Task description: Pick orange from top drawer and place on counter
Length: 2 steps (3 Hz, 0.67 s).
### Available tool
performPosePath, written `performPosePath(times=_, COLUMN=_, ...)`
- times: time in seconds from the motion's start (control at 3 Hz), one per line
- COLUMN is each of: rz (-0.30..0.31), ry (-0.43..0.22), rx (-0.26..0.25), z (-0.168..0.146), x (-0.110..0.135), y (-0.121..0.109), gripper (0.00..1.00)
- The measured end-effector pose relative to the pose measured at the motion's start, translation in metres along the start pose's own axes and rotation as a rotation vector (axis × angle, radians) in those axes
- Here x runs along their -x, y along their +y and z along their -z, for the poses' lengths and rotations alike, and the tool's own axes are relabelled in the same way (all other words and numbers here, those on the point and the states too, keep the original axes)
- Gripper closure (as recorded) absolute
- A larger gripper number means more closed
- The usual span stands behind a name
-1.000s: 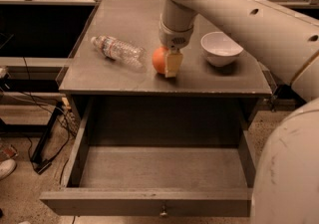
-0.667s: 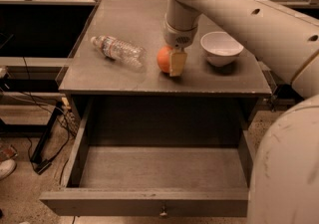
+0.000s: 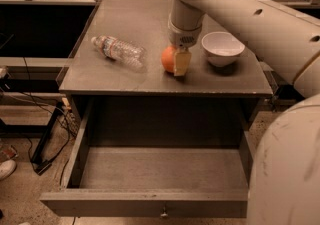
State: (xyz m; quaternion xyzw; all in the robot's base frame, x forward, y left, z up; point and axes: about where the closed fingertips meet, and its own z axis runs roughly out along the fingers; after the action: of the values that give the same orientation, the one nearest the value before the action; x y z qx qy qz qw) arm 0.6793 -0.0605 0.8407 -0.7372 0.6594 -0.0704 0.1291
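The orange rests on the counter near its front edge, left of the white bowl. My gripper hangs straight down over it from the arm, with one pale finger in front of the orange's right side. The top drawer is pulled fully open below the counter, its inside bare, with its knob at the front panel's centre.
A clear plastic bottle lies on its side on the counter's left part. A white bowl stands right of the gripper. My arm's large shell fills the right side. Cables and a shelf frame lie on the floor at left.
The view has not shifted. The gripper and orange have moved slightly right on the counter; no clear change in the hold.
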Motion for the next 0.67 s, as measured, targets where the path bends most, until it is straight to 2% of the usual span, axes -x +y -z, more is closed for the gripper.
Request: performPosePath(times=0.67, rz=0.000, ry=0.000, rx=0.000, z=-0.0001, x=0.0000, y=0.0000, gripper=0.34)
